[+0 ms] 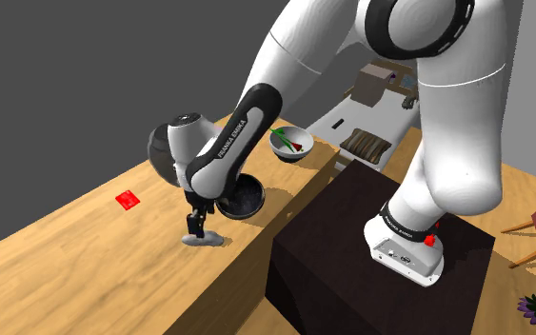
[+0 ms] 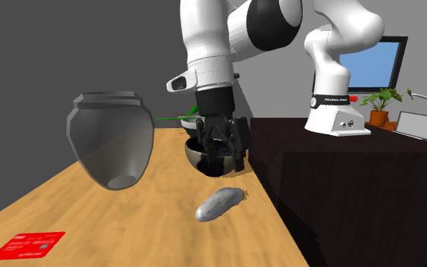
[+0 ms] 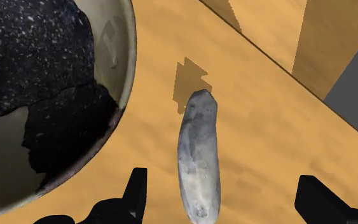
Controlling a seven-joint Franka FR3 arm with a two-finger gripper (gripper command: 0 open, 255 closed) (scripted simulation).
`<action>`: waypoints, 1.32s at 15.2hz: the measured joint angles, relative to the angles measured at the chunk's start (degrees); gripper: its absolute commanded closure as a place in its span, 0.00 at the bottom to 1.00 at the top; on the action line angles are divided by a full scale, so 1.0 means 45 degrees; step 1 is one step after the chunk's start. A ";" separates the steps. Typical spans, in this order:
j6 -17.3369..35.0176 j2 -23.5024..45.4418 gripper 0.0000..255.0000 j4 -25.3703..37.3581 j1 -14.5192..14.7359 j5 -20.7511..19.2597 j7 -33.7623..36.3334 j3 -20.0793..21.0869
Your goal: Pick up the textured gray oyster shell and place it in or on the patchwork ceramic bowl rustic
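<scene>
Two bowls: one dark bowl [image 1: 240, 197], one pale bowl [image 1: 291, 143]. One grey shell [image 2: 221, 203], one grey jar [image 2: 113, 140], one red card [image 2: 28, 245], one wooden table [image 1: 66, 257]. One white robot arm [image 1: 323, 67], one dark box [image 1: 332, 228]. Farther off — one potted plant [image 2: 382, 102], one monitor [image 2: 371, 64].

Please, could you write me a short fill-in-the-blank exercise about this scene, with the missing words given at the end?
1. The tool is ____, not shut, and the gray shell shows between its fingers, touched by neither.
2. The shell lies on the ____ table, outside the dark bowl.
3. The flat card on the table is ____ in colour.

Missing words: open; wooden; red.
</scene>
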 measured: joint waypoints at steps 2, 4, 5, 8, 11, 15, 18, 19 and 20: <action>0.0157 0.0776 0.00 0.0621 0.0292 -0.0216 -0.0001 -0.0007; 0.0333 0.1583 0.00 0.1264 0.0599 -0.0418 0.0068 -0.0082; 0.0407 0.1800 0.00 0.1407 0.0653 -0.0463 0.0062 -0.0109; 0.0781 0.2270 0.00 0.1516 0.0823 -0.0542 0.0133 -0.0179; 0.1069 0.2587 0.00 0.1708 0.0873 -0.0617 0.0168 -0.0327; 0.1144 0.2784 0.00 0.1698 0.0968 -0.0617 0.0186 -0.0282; 0.1149 0.2813 1.00 0.1705 0.0979 -0.0617 0.0185 -0.0274; 0.1149 0.2816 1.00 0.1707 0.0979 -0.0618 0.0185 -0.0275; 0.1151 0.2813 1.00 0.1710 0.0980 -0.0617 0.0186 -0.0273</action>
